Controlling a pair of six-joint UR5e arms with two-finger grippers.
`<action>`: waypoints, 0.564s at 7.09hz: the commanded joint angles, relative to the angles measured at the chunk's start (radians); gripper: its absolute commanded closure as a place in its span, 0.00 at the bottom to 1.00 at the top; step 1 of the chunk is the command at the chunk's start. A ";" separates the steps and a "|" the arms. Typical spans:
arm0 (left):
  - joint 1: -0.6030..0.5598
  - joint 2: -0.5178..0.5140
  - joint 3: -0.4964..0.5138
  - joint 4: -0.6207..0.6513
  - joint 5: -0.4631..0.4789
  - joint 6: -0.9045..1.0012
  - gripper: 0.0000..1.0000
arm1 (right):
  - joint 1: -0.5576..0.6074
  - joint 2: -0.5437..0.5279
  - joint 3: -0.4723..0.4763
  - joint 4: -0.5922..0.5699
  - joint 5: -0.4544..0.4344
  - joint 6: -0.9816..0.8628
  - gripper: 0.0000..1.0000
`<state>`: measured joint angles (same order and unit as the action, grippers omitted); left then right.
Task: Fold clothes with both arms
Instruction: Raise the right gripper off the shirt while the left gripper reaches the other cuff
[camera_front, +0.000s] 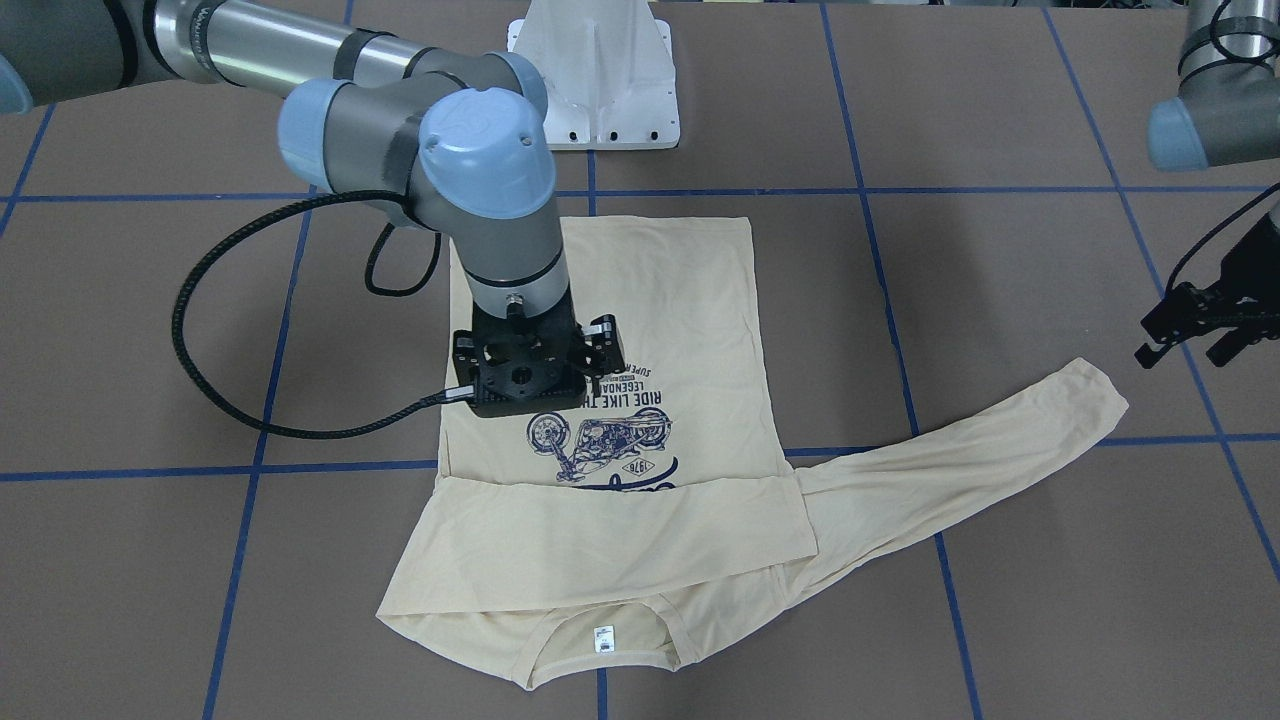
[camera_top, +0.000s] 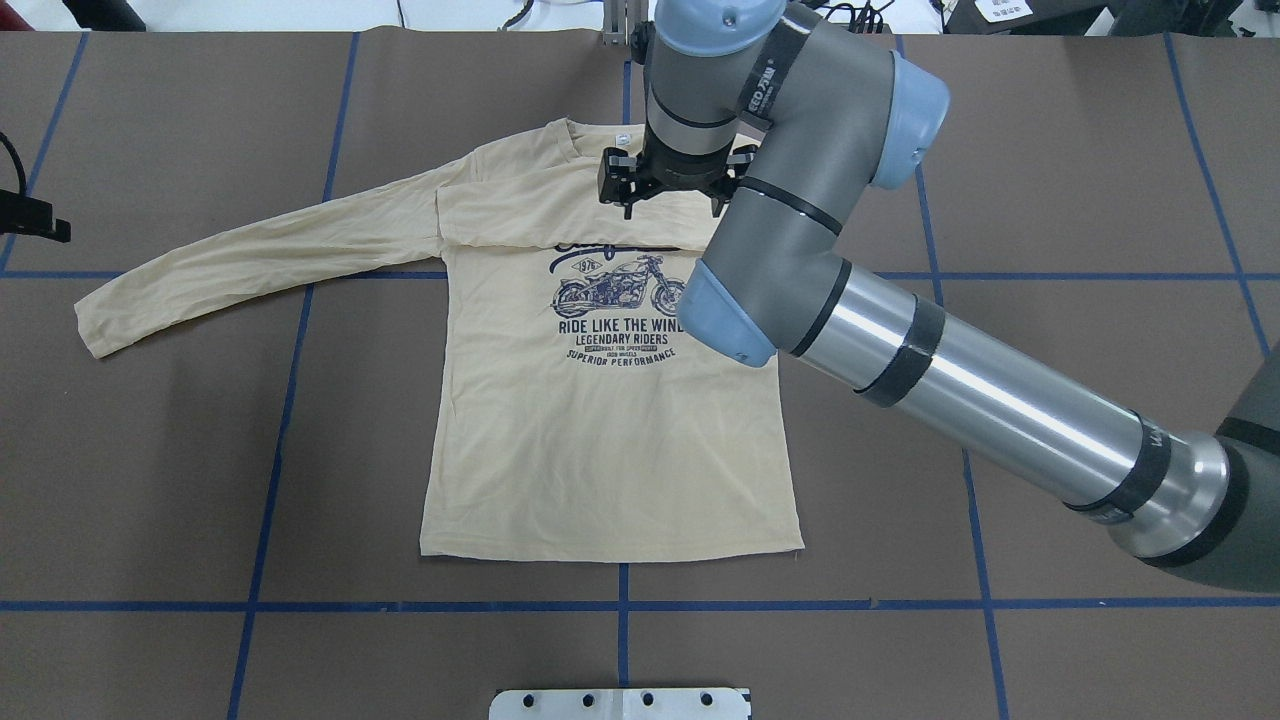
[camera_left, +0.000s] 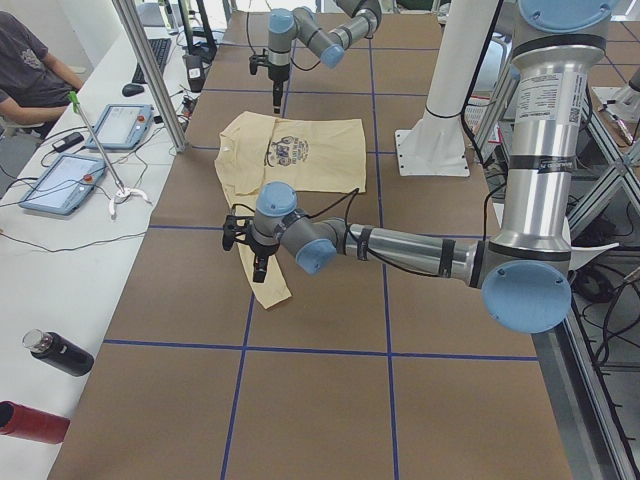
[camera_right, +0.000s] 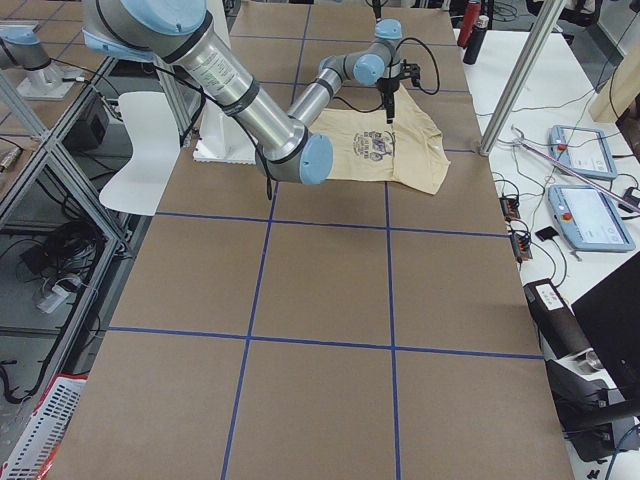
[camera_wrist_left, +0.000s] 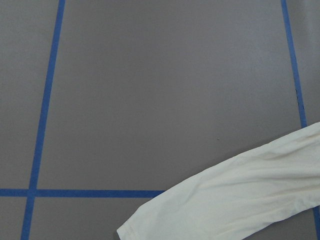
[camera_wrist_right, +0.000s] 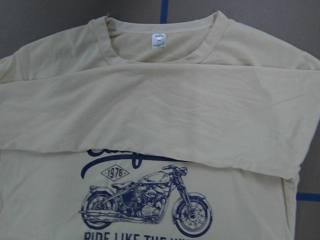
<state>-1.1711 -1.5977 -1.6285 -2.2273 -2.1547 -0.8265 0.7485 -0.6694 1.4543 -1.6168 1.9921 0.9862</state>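
T-shirt (camera_top: 600, 450) flat on tabletop (camera_top: 1050, 200), print up, one sleeve (camera_top: 520, 215) folded across chest, other sleeve (camera_top: 250, 265) stretched toward my left end effector (camera_front: 1182, 352). Both end effectors released, empty; right end effector (camera_top: 672, 205) hovers near collar (camera_wrist_right: 165, 59). Thin, limp fabric, likely light: I'd pinch the other sleeve at cuff (camera_top: 95, 325).
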 joint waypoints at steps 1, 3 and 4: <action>0.071 0.030 0.072 -0.122 0.100 -0.060 0.01 | 0.058 -0.056 0.035 -0.038 0.077 -0.063 0.00; 0.119 0.030 0.186 -0.239 0.172 -0.077 0.00 | 0.080 -0.090 0.128 -0.174 0.082 -0.134 0.00; 0.132 0.024 0.205 -0.239 0.194 -0.076 0.01 | 0.093 -0.114 0.179 -0.233 0.080 -0.183 0.00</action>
<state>-1.0608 -1.5702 -1.4630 -2.4425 -1.9984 -0.9000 0.8262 -0.7547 1.5706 -1.7730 2.0713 0.8626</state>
